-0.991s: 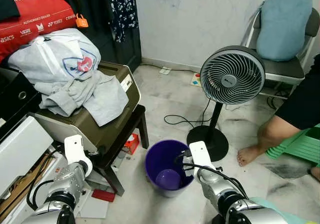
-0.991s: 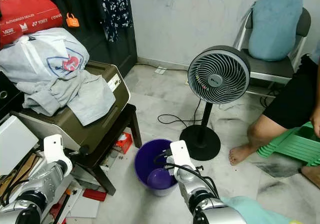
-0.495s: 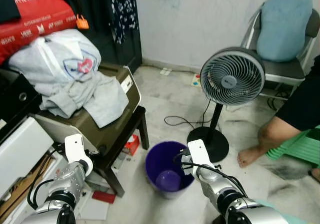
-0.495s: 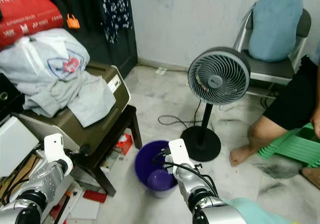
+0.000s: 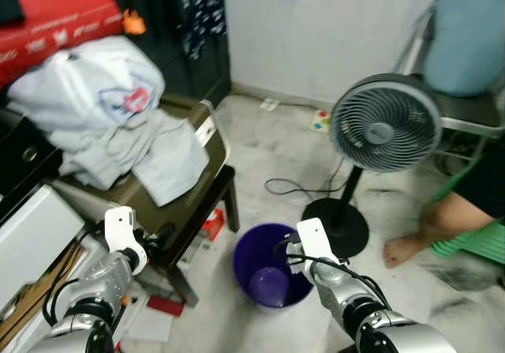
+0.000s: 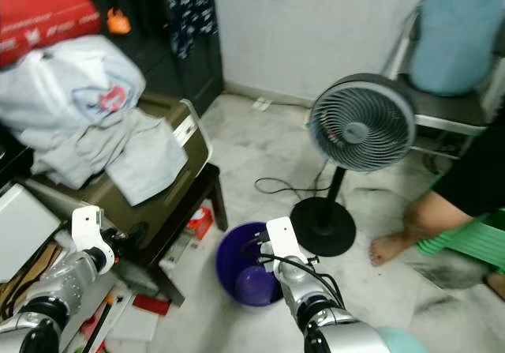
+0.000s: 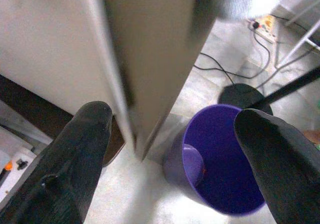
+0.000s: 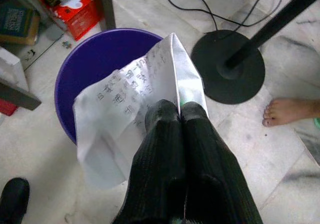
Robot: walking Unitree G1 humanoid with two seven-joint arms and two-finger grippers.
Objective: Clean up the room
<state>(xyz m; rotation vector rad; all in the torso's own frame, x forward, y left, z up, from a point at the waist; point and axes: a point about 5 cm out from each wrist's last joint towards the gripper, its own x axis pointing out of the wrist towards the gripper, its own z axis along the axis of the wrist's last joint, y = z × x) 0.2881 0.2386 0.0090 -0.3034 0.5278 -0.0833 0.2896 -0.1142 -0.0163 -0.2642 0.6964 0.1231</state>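
A purple bucket (image 5: 272, 274) stands on the marble floor between a dark stool and a fan's base. My right gripper (image 8: 179, 111) hangs over the bucket's rim, shut on a folded white sheet of printed paper (image 8: 125, 114) that droops above the bucket's (image 8: 90, 68) opening. A lilac patch lies on the bucket's bottom (image 7: 192, 161). My left gripper (image 7: 172, 116) is open and holds nothing, close to the corner of an olive case (image 7: 150, 43). The left arm (image 5: 118, 234) sits low beside the stool.
The olive case (image 5: 201, 167) on the dark stool carries grey clothes (image 5: 150, 144). A standing fan (image 5: 384, 132) with a black base (image 5: 335, 223) and a trailing cable (image 5: 292, 187) stands right of the bucket. A person's foot (image 5: 406, 250) rests nearby. A red box (image 8: 70, 8) lies under the stool.
The whole picture has shifted and blurred, so the camera moved. The left arm has begun to move and turn; the right one stays nearly where it was relative to the bucket, still shut on the paper.
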